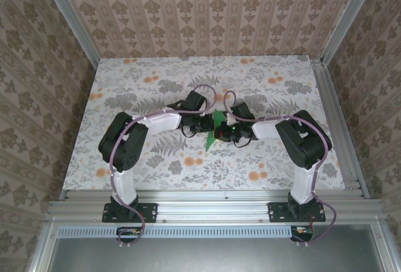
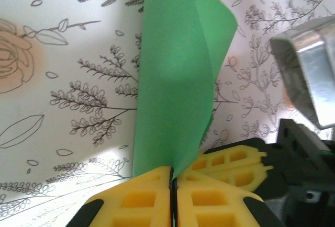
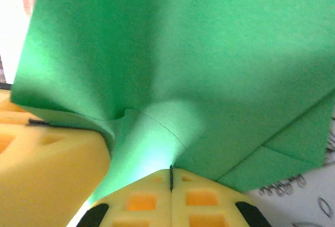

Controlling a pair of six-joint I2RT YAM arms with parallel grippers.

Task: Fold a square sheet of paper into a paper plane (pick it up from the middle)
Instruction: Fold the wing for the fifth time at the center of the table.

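Paper sheet (image 2: 172, 80) extends lengthwise ahead of left gripper (image 2: 172, 179), clamped on it; right gripper (image 3: 171, 173), just beside, pinches it too.

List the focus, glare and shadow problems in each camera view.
Top external: evenly lit and sharp, with no hard shadows, but the green paper is tiny. Left wrist: the print on the table is crisp, the paper is slightly soft, and there is a bright patch at lower left. Right wrist: the paper is too close and blurred, with a pale glare spot just above the yellow fingers; the top-left corner is blown out white.
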